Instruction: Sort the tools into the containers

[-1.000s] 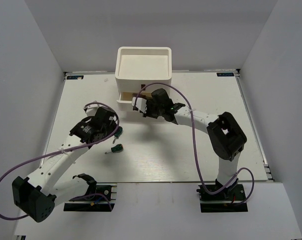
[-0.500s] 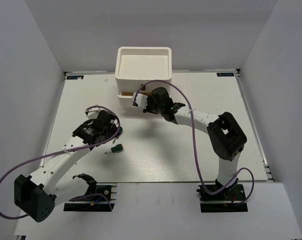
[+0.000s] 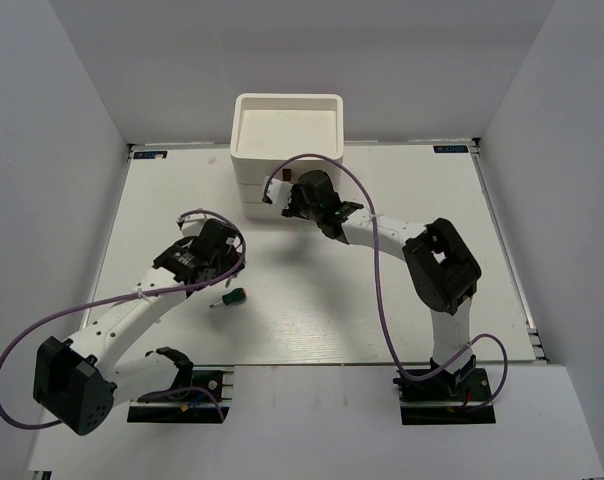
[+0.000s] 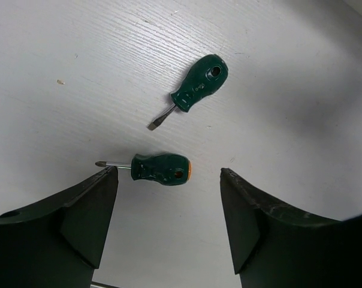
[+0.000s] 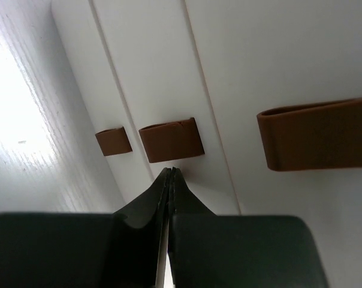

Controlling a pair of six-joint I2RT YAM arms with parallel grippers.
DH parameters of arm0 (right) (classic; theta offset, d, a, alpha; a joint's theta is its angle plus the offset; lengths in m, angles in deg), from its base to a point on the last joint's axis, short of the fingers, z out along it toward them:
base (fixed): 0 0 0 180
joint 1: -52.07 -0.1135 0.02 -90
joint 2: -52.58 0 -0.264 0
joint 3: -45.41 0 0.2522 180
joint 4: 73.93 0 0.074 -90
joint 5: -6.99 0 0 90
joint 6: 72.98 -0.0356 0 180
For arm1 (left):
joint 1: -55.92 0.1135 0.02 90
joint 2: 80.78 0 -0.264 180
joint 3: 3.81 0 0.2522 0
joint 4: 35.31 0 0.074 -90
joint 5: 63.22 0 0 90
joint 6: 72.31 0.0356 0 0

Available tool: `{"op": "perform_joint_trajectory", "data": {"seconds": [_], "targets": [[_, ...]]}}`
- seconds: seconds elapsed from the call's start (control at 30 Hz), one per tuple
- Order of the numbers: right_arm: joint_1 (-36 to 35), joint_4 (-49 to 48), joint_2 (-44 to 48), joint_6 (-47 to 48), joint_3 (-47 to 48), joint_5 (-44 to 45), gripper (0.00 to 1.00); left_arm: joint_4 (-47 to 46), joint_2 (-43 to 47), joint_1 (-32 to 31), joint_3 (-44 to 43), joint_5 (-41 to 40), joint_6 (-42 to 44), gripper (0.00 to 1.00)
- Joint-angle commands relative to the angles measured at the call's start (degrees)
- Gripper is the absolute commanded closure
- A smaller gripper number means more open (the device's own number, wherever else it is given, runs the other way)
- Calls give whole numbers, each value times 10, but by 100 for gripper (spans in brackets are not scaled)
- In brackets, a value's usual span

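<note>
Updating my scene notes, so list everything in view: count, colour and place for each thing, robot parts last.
table: one, white, under everything
organizer: one, white, square, far middle of the table, its top tray looks empty
drawer tabs: three, brown, on the organizer's front
stubby screwdrivers: two, green handles, lying apart on the table under the left hand; the nearer one has an orange end
cables: two, purple, one looped along each arm
arms: two, white and black, bases at the near edge
left hand: one, black, open, above the screwdrivers
right hand: one, black, shut, tips at the organizer's front just below the middle tab
</note>
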Motion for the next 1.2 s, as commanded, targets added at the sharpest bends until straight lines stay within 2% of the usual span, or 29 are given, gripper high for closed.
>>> {"op": "perform_joint_trajectory", "data": {"seconds": [0.0, 0.2, 0.27, 0.3, 0.37, 0.4, 0.43, 0.47, 0.5, 0.53, 0.57, 0.63, 0.67, 0.7, 0.77, 0.87, 1.17], "targets": [[6, -41, -4, 10, 28, 23, 100, -20, -5, 1, 1, 3, 9, 21], [13, -38, 10, -8, 16, 23, 100, -58, -17, 1, 12, 8, 19, 21], [13, -34, 29, -47, 3, 10, 100, -84, -32, 1, 12, 20, 44, 21], [14, -23, 38, -59, -3, 6, 100, -100, -32, 1, 12, 26, 59, 24], [16, -3, 87, -128, -38, -43, 97, -167, -46, 1, 12, 39, 96, 39], [17, 17, 102, -150, -48, -50, 93, -198, -46, 1, 12, 48, 138, 51], [25, 30, 132, -200, -57, -108, 80, -233, -54, 1, 12, 58, 161, 74], [32, 40, 155, -246, -73, -118, 75, -266, -61, 1, 19, 72, 178, 82], [32, 89, 172, -291, -75, -124, 68, -321, -84, -4, 19, 77, 201, 85], [44, 120, 177, -313, -75, -144, 48, -348, -99, -4, 19, 77, 212, 85], [49, 141, 187, -365, -76, -150, 40, -373, -116, -10, 14, 77, 220, 85], [77, 201, 200, -388, -81, -168, 27, -432, -178, -10, -5, 93, 226, 76], [89, 212, 222, -400, -106, -186, 22, -444, -201, -10, -14, 93, 226, 55], [94, 207, 231, -400, -120, -188, 22, -451, -225, -10, -24, 93, 226, 48], [120, 198, 258, -401, -170, -187, 28, -467, -285, -16, -54, 83, 220, 42], [149, 198, 293, -400, -207, -184, 30, -510, -323, -16, -71, 57, 215, 32], [215, 189, 329, -416, -243, -201, 32, -555, -446, -27, -168, 26, 252, 33]]}}
